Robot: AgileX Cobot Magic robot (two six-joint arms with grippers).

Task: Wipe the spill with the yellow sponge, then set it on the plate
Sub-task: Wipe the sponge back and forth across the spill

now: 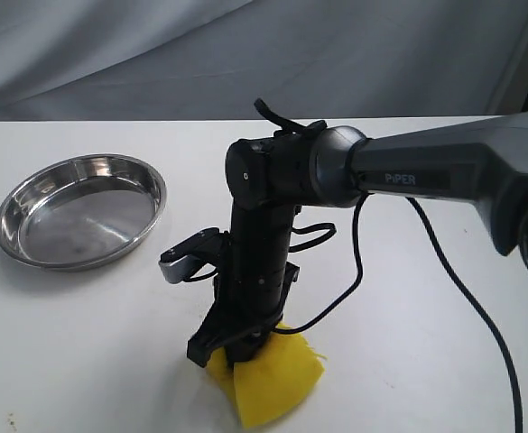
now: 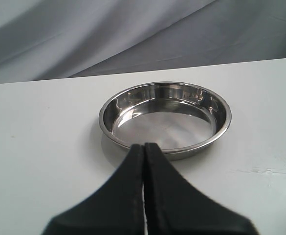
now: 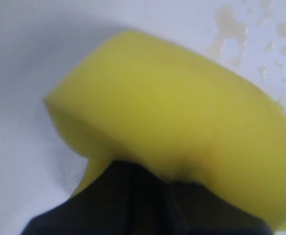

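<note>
The yellow sponge (image 1: 273, 379) lies on the white table near its front edge, and my right gripper (image 1: 232, 356) comes straight down on it. In the right wrist view the sponge (image 3: 172, 107) fills the frame, its near edge dented between the dark fingers of the right gripper (image 3: 169, 181), which is shut on it. Beyond the sponge lies the spill (image 3: 228, 29), tan patches and small droplets; it does not show in the exterior view. The steel plate (image 1: 11, 239) stands empty at the left. My left gripper (image 2: 144, 145) is shut and empty, its tips well above the table and away from the plate (image 2: 221, 134).
A black cable (image 1: 467, 302) trails from the right arm (image 1: 444, 167) over the table's right half. Grey cloth (image 1: 245, 54) hangs behind the table's far edge. A faint streak (image 2: 260, 171) marks the tabletop beside the plate.
</note>
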